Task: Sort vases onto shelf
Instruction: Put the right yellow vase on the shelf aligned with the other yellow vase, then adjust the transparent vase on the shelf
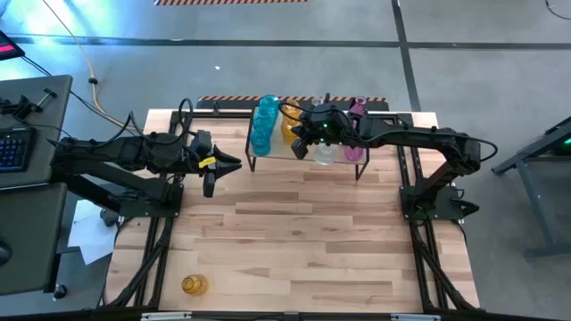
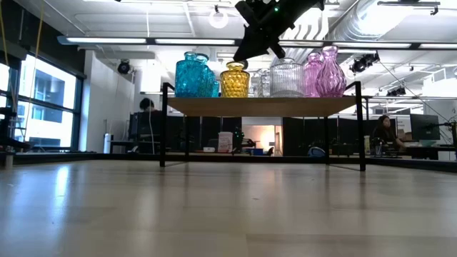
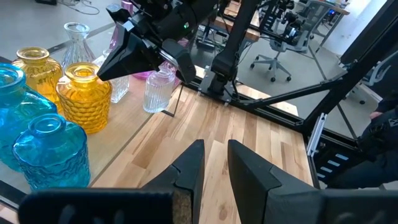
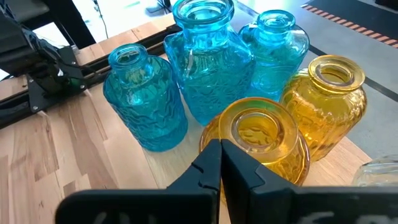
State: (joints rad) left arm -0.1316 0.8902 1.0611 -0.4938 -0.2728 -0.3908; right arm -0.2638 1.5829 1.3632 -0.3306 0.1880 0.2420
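The shelf stands at the table's far edge and carries several vases on their bases: three teal-blue, two yellow, clear ones and pink ones. One more yellow vase stands alone near the table's near left corner. My right gripper is shut and slants down over the nearer yellow vase's mouth. My left gripper hangs above the table to the left of the shelf, open by a narrow gap with nothing between its fingers. My right gripper has its shut fingertips right at the rim of the nearer yellow vase's mouth, coming from above and slanting down from the table's right. Whether they touch the rim, I cannot tell. The vase stands upright on the shelf.
The middle and near part of the wooden tabletop is bare. A desk with a keyboard stands left of the table. Black frame rails run along both table sides. A person sits in the room beyond.
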